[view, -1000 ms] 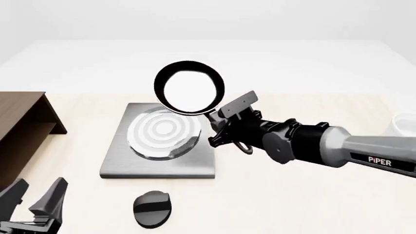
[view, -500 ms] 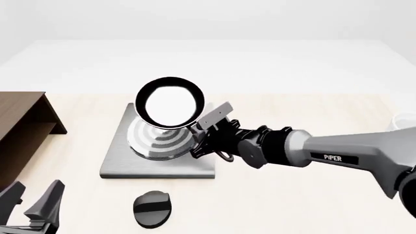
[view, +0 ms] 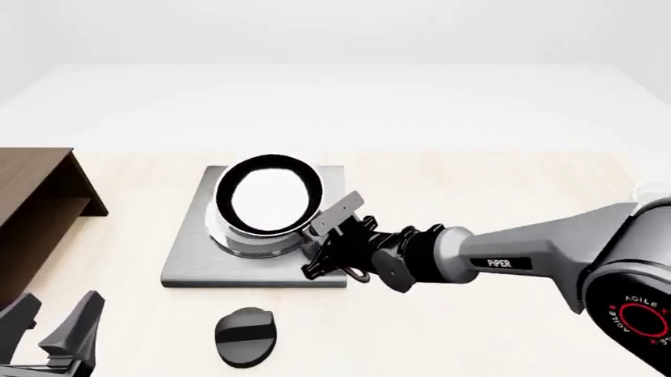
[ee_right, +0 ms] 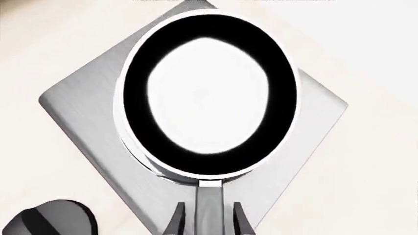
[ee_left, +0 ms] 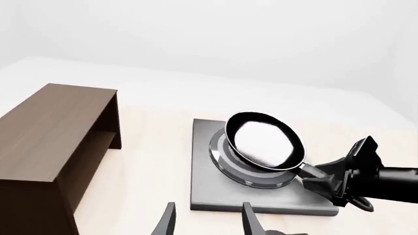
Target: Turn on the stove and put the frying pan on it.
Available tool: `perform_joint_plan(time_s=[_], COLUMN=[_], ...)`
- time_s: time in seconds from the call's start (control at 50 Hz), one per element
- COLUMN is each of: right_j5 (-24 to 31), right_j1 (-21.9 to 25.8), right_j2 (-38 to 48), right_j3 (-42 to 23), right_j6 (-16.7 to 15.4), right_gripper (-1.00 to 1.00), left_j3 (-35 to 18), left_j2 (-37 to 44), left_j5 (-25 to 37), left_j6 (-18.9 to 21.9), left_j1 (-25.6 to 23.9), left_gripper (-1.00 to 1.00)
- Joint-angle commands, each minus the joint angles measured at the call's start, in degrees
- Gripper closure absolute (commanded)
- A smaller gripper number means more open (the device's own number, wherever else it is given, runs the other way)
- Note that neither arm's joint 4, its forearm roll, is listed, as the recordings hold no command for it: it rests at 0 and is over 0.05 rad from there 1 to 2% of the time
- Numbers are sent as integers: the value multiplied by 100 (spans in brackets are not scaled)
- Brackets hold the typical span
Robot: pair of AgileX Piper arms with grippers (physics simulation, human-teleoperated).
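- Three views, front view first: right claw [view: 333, 253] clamped on the long black handle of the round black shallow frying pan [view: 269, 195] with a glossy pale inside.
- Pan sits over the round burner of silvery concentric rings on the flat grey metal square stove slab [view: 188, 263]; whether its base touches the rings cannot be told.
- Separate black oval knob [view: 245, 336] lies on the pale wooden bench [view: 472, 330] just in front of the slab, apart from it.
- Left claw [view: 55, 334] at the lower left corner, its two dark fingers spread apart, nothing between them.
- Brown wooden shelf [view: 42, 196] at the left edge, well apart from the slab.
- Left wrist view: frying pan [ee_left: 265, 139] over the burner, tilted a little; stove slab [ee_left: 209, 196] beneath; right claw [ee_left: 330, 178] closed on the handle; brown shelf [ee_left: 58, 142] beside the slab; left claw [ee_left: 207, 220] fingers parted and empty.
- Right wrist view: frying pan [ee_right: 207, 95] covers most of the burner; stove slab [ee_right: 85, 117] shows around it; right claw [ee_right: 207, 220] fingers press either side of the handle; knob [ee_right: 49, 220] in the corner, on the bench [ee_right: 365, 186].
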Motion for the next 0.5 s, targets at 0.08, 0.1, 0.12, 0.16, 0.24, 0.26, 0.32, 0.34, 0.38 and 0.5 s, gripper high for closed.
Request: perform_joint_plan(time_s=[0.08,0.1,0.12,0.16,0.24,0.26,0.32,0.34,0.38,0.5], right_j5=[-156,-140,-122,-77,64,179,431,577,956,1724], right_j1=[19,21,24,21,129,126,230,265,266,327], right_j2=[-204,-213,-231,-380,-876,-1304,-1801,-2064,-2464,-3675], right_j3=[101,104,110,145,239,301,297,276,164,-5], right_j6=[-7,-21,-35,-54,14,-56,33,33,-70,30], right_gripper=[-100,-100,-100,-100,-100,-100,-100,-100,-100,-100], left_j3=[16,18,12,26,30,29,30,30,34,42], left_j2=[-2,-2,-2,0,0,0,0,0,1,3], left_j5=[8,7,10,-7,-5,-7,-2,-4,-3,-9], left_j6=[24,20,21,22,6,20,19,22,18,31], left_j1=[-22,-20,-14,-5,3,4,-3,-2,4,-25], left_gripper=[-100,-100,-100,-100,-100,-100,-100,-100,-100,-100])
